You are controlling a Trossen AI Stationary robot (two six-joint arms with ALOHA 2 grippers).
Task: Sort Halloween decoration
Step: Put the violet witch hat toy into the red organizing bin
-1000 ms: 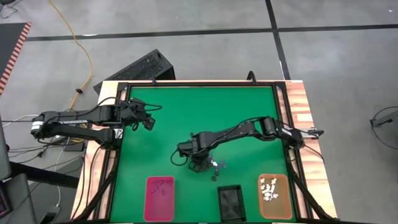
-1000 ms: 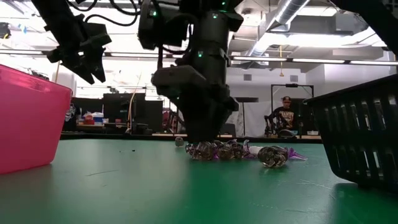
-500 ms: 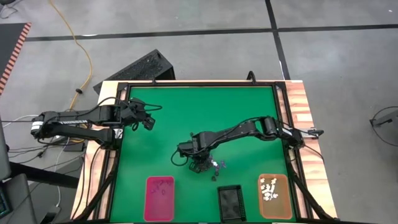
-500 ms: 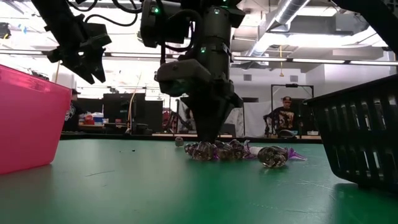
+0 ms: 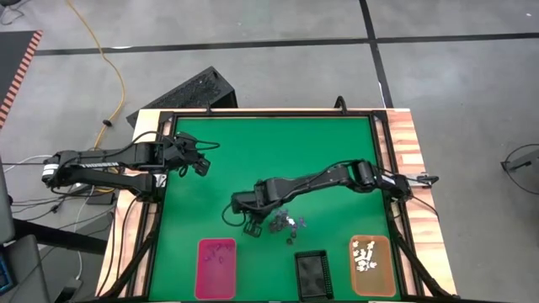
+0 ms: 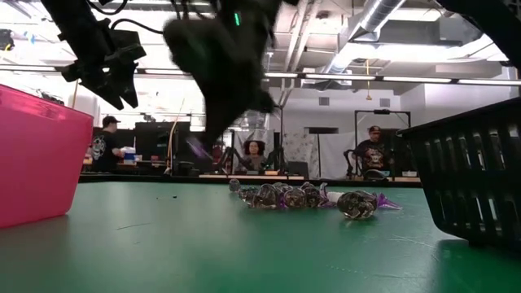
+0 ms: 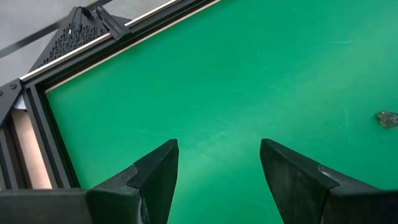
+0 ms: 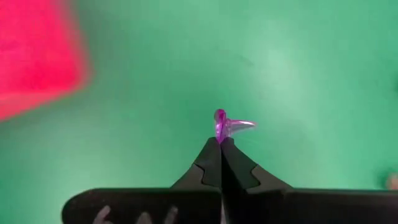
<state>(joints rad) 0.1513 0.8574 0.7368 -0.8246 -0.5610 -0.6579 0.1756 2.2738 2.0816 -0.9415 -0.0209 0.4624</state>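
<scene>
A heap of tiny purple and clear Halloween decoration pieces (image 5: 287, 224) (image 6: 309, 197) lies on the green mat near the table's front. My right gripper (image 5: 247, 220) (image 8: 221, 140) hangs above the mat just left of the heap, between it and the pink tray (image 5: 216, 268), shut on one purple trinket (image 8: 225, 126) (image 6: 198, 149). My left gripper (image 5: 202, 165) (image 7: 217, 167) waits open over the mat's far left part, with nothing between its fingers. My right gripper pinches the purple trinket by its near end (image 8: 220, 135), only at the very ends of its two fingers. The rest of the trinket sticks out beyond the fingertips. The fingers slant downward, and the trinket is lifted clear of the mat.
Three trays stand along the near edge: the pink one (image 6: 37, 155) at the left, a black one (image 5: 312, 273) (image 6: 468, 179) in the middle, and an orange one (image 5: 371, 265) with several white pieces at the right. A single small piece (image 7: 387, 118) lies apart on the mat.
My right gripper has shut on a purple trinket at the heap's left end, then risen and swung toward the table's left edge, toward the pink tray. The trinket has come clear of the mat; the heap stays where it was.
</scene>
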